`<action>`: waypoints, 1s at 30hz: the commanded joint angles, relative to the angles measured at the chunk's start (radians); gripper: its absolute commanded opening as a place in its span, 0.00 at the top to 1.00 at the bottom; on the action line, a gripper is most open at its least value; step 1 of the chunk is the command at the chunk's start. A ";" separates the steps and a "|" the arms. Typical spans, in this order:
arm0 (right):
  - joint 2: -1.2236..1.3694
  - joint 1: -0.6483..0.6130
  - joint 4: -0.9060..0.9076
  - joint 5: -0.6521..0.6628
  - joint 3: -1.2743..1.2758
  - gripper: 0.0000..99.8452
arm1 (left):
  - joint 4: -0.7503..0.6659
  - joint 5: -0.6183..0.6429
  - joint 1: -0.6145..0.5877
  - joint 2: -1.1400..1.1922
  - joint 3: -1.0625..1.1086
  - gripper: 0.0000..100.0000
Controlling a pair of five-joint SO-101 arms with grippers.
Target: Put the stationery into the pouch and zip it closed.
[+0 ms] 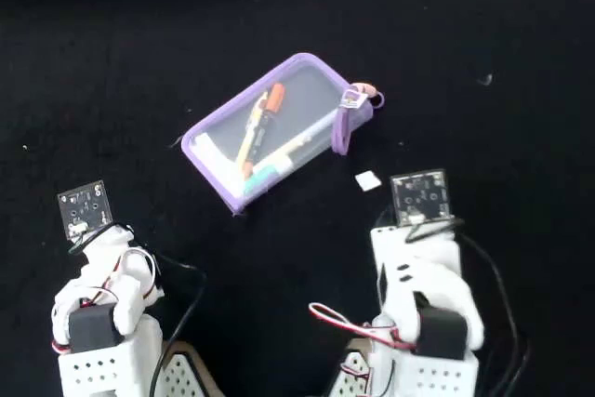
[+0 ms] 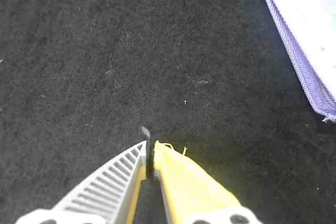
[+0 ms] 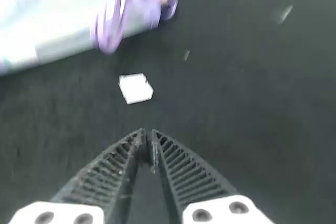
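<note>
Your pouch [image 1: 274,132] lies flat on the table [image 1: 483,62], ahead of both grippers and in the space between them. It is set at a slant, so one end points toward the left gripper's side and the other end toward the right gripper's side. It has a purple border and a clear face. Through this face you see several pens lying along its length, among them an orange marker [image 1: 263,116] and a pale pen [image 1: 296,148]. A purple strap [image 1: 342,129] hangs at the end nearer to the right gripper. Whether the zip is fully closed, I cannot tell.

A small white block [image 3: 135,88] lies on the table just ahead of the right gripper [image 3: 146,137]. It sits between the gripper's tips and the strap end of the pouch, and it touches neither of them.

The right gripper has its two dark fingers pressed together, with nothing between them. It hangs low over the bare table.

The left gripper [image 2: 148,148] has one grey finger and one yellow finger. They meet at the tips and hold nothing. A corner of the pouch is well ahead of it and off to one side.
</note>
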 commanded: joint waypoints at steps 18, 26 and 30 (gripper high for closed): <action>-0.091 -0.003 0.075 0.012 0.206 0.99 | -0.006 -0.002 -0.005 0.003 -0.030 0.97; -0.091 -0.003 0.075 0.012 0.206 0.99 | -0.006 -0.002 -0.005 0.003 -0.030 0.97; -0.091 -0.003 0.075 0.012 0.206 0.99 | -0.006 -0.002 -0.005 0.003 -0.030 0.97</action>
